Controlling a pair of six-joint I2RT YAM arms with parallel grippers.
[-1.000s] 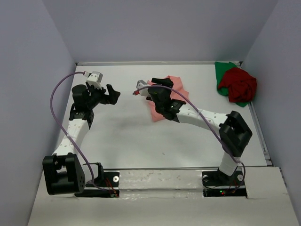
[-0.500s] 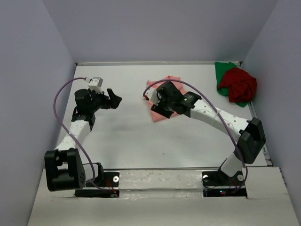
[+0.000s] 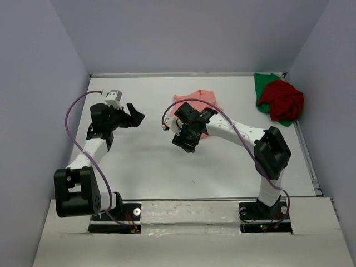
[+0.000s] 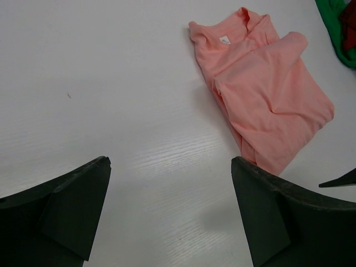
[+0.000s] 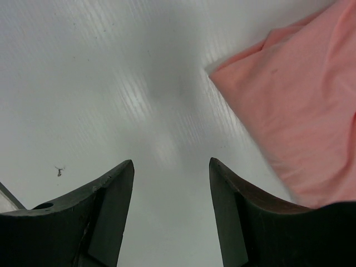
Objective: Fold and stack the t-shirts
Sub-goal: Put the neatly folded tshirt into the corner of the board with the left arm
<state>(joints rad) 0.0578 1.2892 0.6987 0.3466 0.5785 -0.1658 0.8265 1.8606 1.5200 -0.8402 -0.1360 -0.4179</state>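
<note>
White tabletop is lying under us, closed in by pale grey walls. We are working on the first step, the folding of the salmon-pink t-shirt, which is lying loosely doubled near the middle of the far side. Our right gripper is hovering just beside its corner, the jaws standing partly apart with only bare table between them. Our left gripper is pointing at the cloth from well apart, jaws wide and holding nothing. The dark red t-shirt is resting crumpled on the green t-shirt in the far right corner. Next, we judge, the right jaws must reach the pink edge and pinch it.
</note>
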